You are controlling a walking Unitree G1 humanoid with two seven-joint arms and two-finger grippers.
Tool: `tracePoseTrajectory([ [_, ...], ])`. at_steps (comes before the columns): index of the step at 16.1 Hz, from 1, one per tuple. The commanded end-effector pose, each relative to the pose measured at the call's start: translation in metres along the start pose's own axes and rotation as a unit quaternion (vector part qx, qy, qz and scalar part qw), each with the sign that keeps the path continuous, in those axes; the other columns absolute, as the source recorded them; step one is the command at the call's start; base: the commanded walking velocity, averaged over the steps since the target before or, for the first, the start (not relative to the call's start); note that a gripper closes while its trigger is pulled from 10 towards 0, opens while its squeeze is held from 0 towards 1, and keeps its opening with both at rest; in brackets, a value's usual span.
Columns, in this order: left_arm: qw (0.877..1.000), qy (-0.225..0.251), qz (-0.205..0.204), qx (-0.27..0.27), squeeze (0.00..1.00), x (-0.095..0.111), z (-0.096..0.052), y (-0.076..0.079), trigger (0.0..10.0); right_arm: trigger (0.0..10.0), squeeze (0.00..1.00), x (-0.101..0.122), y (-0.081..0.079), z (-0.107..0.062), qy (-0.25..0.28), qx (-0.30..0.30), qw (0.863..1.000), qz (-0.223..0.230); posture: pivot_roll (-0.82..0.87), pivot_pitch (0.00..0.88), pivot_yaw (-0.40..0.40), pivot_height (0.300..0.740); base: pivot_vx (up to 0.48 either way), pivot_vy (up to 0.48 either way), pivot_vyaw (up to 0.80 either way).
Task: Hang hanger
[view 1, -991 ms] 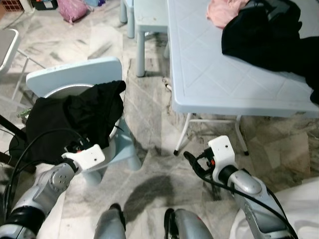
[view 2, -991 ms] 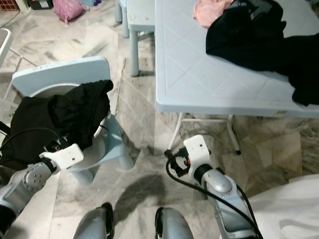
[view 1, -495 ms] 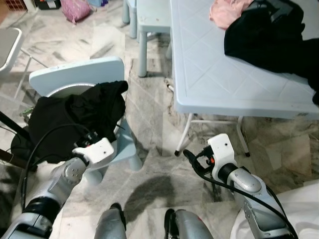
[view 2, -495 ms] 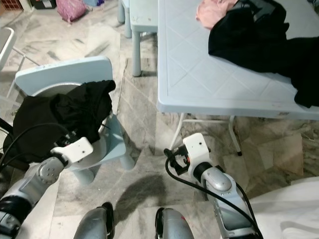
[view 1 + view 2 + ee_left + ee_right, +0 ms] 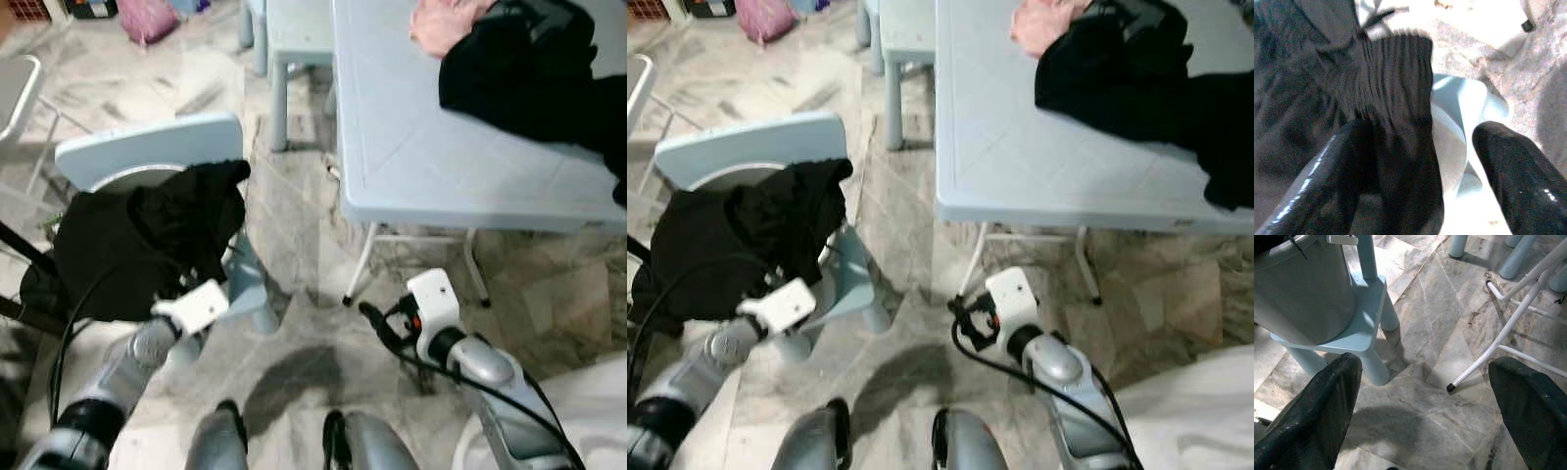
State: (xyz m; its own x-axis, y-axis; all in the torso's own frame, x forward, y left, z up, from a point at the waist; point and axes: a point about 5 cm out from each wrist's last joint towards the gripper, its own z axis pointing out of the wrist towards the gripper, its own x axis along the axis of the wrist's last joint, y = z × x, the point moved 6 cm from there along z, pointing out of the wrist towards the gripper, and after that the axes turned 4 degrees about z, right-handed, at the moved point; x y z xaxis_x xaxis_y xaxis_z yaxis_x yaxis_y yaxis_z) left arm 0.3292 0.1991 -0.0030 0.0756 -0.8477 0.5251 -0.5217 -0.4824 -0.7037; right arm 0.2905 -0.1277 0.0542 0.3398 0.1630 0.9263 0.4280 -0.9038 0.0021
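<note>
While left pincer (image 5: pixel 1420 171) reaches, fingers spread, at black garment (image 5: pixel 137 235), apparently touching, right pincer (image 5: pixel 1425 401) hangs agape.

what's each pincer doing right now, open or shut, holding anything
Left pincer: open, fingers spread at the black garment on the pale blue chair, nothing gripped.
Right pincer: open, holding nothing, above the marble floor.

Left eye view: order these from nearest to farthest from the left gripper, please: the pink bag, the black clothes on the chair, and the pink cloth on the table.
1. Black clothes, on the chair right by the left gripper.
2. Pink cloth, on the table's far end, on the right.
3. Pink bag, on the floor far ahead, on the left.
</note>
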Motion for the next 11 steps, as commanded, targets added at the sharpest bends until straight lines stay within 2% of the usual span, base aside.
tracePoseTrajectory([
  [1,1.0,-0.005,-0.006,0.019,1.0,-0.003,-0.003,-0.006,10.0,10.0,0.0,-0.004,-0.001,-0.001,-0.007,0.002,1.0,-0.001,-0.03,0.219,-0.07,0.74,0.0,0.0,0.0],
  [2,0.999,-0.005,-0.011,0.046,0.34,-0.002,-0.005,-0.015,10.0,10.0,0.0,-0.003,-0.004,0.0,-0.006,0.006,1.0,-0.001,-0.02,0.221,-0.073,0.74,0.0,0.0,0.0],
  [3,0.998,0.001,-0.025,0.061,0.0,0.001,-0.006,-0.02,10.0,10.0,0.0,-0.002,-0.004,0.001,-0.006,0.006,1.0,-0.001,-0.02,0.222,-0.074,0.74,0.0,0.0,0.0],
  [8,0.997,0.019,-0.029,0.066,0.0,0.022,0.001,-0.028,10.0,10.0,0.0,-0.001,-0.005,0.0,-0.005,0.008,1.0,-0.001,-0.03,0.237,-0.07,0.74,0.0,0.0,0.0],
  [11,0.998,0.031,-0.035,0.046,0.0,0.039,0.008,-0.026,10.0,10.0,0.0,-0.003,-0.006,-0.003,-0.008,0.007,1.0,0.001,-0.04,0.247,-0.062,0.74,0.0,0.0,0.0],
])
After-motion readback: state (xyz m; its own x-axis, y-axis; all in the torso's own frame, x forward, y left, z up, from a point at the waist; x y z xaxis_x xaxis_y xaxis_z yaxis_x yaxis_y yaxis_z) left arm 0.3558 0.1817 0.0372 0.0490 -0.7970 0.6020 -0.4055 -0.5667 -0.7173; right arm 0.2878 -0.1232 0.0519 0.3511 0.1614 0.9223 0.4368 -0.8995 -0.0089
